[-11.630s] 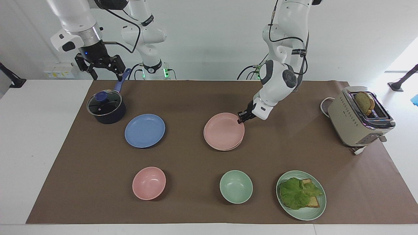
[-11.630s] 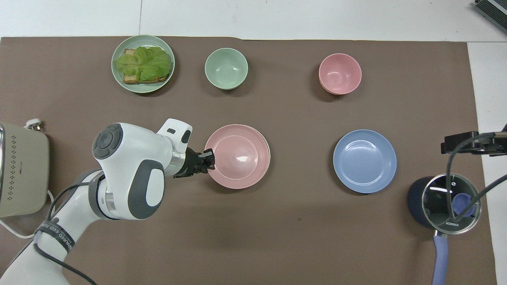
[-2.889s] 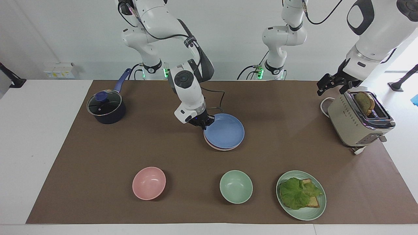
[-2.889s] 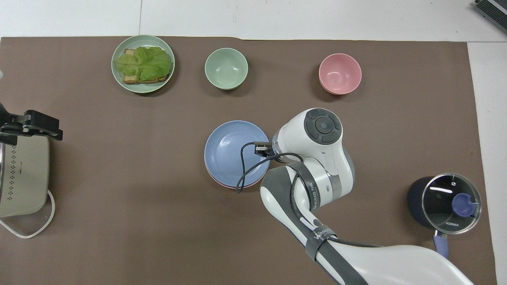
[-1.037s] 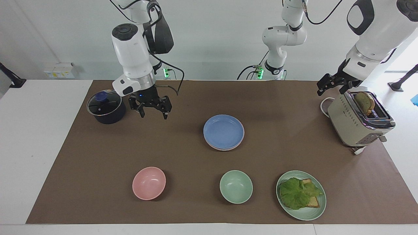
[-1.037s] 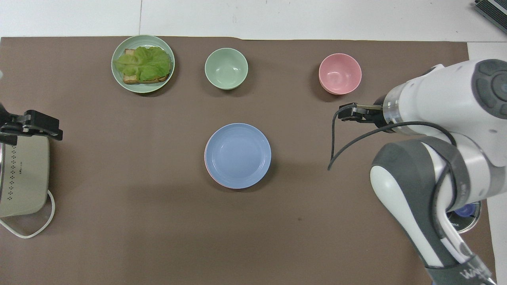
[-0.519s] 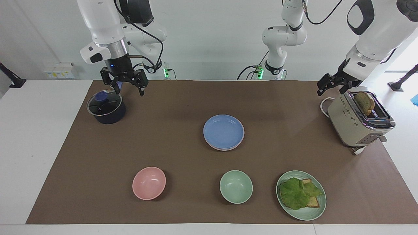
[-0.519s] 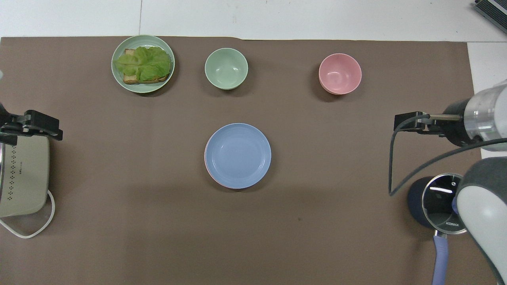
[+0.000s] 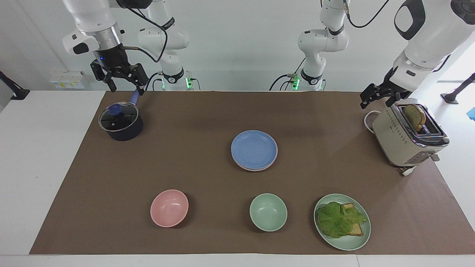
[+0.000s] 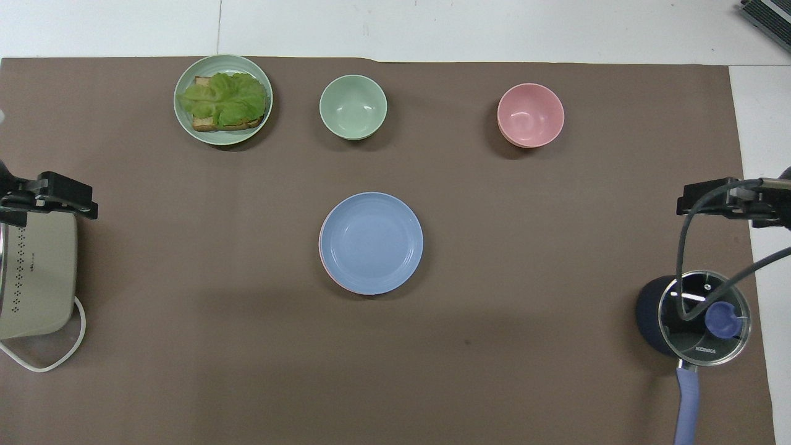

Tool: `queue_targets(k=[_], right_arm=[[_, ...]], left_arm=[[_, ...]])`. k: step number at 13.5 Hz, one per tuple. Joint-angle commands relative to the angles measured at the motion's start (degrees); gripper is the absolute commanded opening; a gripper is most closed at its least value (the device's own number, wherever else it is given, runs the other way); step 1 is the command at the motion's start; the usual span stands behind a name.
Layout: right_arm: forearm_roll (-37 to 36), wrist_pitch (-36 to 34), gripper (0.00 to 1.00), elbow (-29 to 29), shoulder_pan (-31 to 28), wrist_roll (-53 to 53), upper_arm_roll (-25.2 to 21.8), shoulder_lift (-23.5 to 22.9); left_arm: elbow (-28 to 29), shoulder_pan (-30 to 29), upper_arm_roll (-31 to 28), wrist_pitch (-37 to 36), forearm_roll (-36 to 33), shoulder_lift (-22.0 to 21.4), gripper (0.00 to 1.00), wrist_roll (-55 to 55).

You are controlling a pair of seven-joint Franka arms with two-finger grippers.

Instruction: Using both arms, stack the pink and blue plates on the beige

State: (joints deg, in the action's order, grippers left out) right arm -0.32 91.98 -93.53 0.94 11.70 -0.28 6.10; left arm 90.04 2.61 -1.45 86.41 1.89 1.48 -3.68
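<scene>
At mid-table the round matte blue plate (image 9: pixel 254 149) was left stacked, so both open, empty grippers, right gripper (image 9: pixel 119 76) and left gripper (image 9: pixel 379 95), were held clear.

Bright, even light falls from overhead, leaving soft shadows on the brown mat (image 9: pixel 207 122). Daylight blows out the wall beside the toaster (image 9: pixel 406 139); glare glints on the pot's glass lid (image 10: pixel 703 318). Focus is sharp throughout.

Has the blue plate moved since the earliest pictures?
Yes. The blue plate left its place beside the saucepan and now lies mid-table on the pink plate, toward the toaster.
</scene>
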Motion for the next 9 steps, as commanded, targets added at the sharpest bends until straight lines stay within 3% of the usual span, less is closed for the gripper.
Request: queue_targets(k=[1,9], right_arm=[[0.3,-1.5,1.00,-0.3,-1.0,-1.2,-0.2,0.8],[0.2,-1.5,1.00,-1.5,-1.2,-9.0,-0.4,1.2]], left_arm=[[-0.7,-0.6,0.4,-0.9,-0.3,-0.1,1.00,0.3],[-0.7,-0.6,0.4,-0.9,-0.3,-0.1,1.00,0.3]])
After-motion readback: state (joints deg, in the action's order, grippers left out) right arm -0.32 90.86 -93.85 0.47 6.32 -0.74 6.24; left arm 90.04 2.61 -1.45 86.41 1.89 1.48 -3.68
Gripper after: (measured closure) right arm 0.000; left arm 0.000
